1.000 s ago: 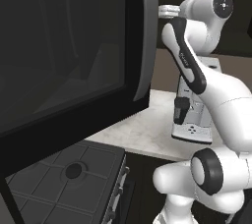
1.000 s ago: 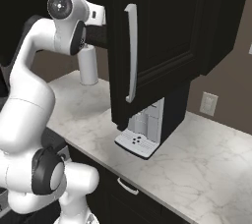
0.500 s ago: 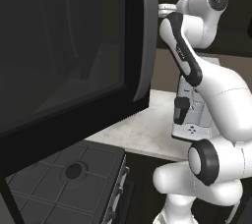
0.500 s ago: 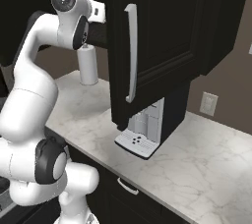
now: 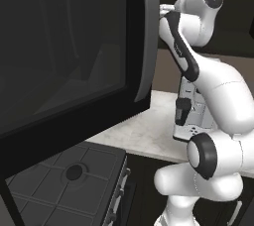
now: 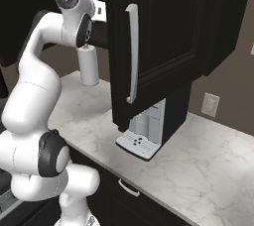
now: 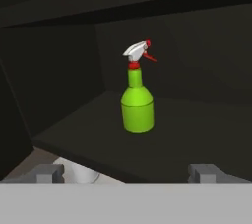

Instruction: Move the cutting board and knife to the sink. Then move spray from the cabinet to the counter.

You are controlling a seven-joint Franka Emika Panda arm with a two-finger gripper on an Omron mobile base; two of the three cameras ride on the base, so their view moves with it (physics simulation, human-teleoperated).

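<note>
Green and upright, the spray [image 7: 137,106] stands alone on the dark shelf of the cabinet [image 7: 197,134], set back from the shelf's front edge, its white and red trigger head pointing to the right in the hand view. The gripper [image 7: 128,173] hangs in front of the shelf with its jaws spread wide and nothing between them, well short of the bottle. To do this reach well, I would judge the hand should go straight in with the bottle's round body centred between the fingers, close low on the body rather than the narrow neck, then lift before drawing back. Below, the counter [image 6: 208,160] carries a coffee machine [image 6: 144,133] and a paper towel roll [image 6: 89,66].
</note>
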